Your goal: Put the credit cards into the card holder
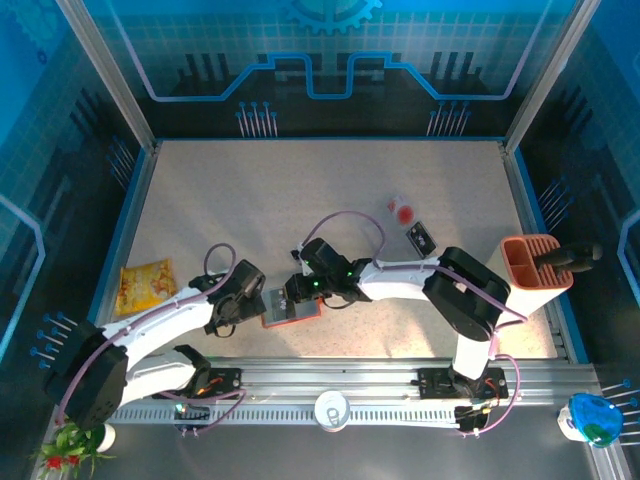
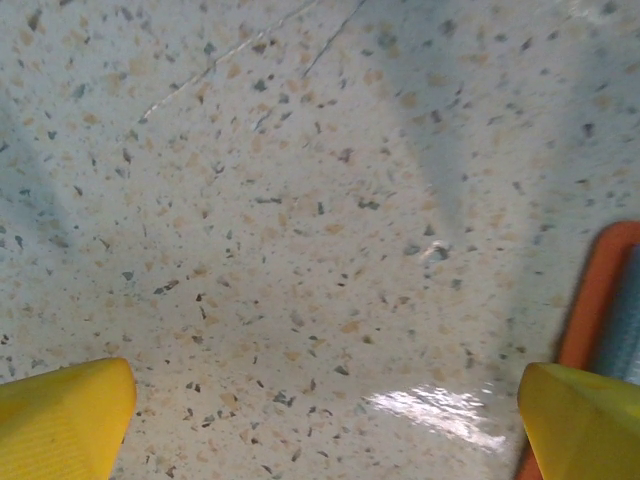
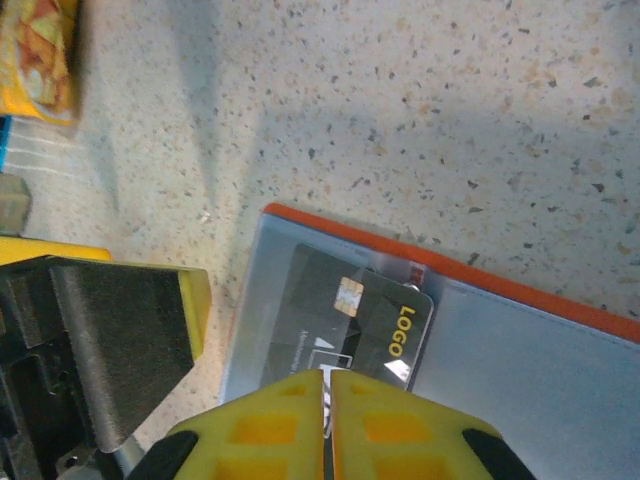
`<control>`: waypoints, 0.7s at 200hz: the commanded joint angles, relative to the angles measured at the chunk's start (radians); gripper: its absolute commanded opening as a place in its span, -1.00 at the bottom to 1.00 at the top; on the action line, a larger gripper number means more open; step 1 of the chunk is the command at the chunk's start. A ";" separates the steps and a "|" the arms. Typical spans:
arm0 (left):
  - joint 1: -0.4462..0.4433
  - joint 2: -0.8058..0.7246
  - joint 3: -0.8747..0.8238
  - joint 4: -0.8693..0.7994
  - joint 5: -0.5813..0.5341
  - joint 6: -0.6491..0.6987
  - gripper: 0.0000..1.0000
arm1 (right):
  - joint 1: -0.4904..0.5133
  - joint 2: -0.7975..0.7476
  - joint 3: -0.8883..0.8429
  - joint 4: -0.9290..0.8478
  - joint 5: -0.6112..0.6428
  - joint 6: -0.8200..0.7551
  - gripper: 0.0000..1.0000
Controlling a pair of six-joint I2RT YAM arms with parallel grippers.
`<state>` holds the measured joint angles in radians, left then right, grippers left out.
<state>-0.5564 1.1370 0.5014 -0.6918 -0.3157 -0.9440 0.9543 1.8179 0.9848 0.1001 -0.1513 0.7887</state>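
The card holder point(image 1: 292, 310) lies open on the table near the front, red-orange outside with grey pockets point(image 3: 520, 365). A dark credit card point(image 3: 360, 315) with a chip and a yellow "LOGO" sits partly inside its left pocket. My right gripper point(image 3: 327, 385) is shut, its yellow tips over the card's near end. My left gripper point(image 2: 320, 420) is open wide just left of the holder, whose red edge point(image 2: 598, 300) shows by the right fingertip point(image 2: 580, 425). One left finger point(image 3: 130, 330) stands beside the holder. Two more cards, a pink-red and white one point(image 1: 402, 209) and a dark one point(image 1: 421, 237), lie further back right.
A yellow snack bag point(image 1: 147, 285) lies at the left. A terracotta slotted bin point(image 1: 528, 265) with a black object in it stands at the right edge. Both arms meet over the front middle of the table point(image 1: 330, 180).
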 commanded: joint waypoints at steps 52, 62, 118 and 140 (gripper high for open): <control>0.006 0.083 -0.025 0.088 0.055 0.009 0.99 | 0.030 0.123 0.096 -0.117 -0.020 -0.058 -0.82; 0.006 0.094 -0.027 0.096 0.056 0.011 0.98 | 0.041 0.135 0.112 -0.129 -0.020 -0.064 -0.83; 0.006 0.101 -0.034 0.116 0.061 0.014 0.98 | 0.072 0.158 0.173 -0.152 -0.041 -0.061 -0.85; 0.007 0.077 -0.027 0.096 0.061 0.016 0.99 | 0.066 0.129 0.165 -0.144 -0.055 -0.054 -0.86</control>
<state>-0.5564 1.2003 0.5014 -0.6579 -0.2989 -0.9401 1.0035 1.9537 1.1366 -0.0185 -0.1631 0.7391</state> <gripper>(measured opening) 0.992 0.074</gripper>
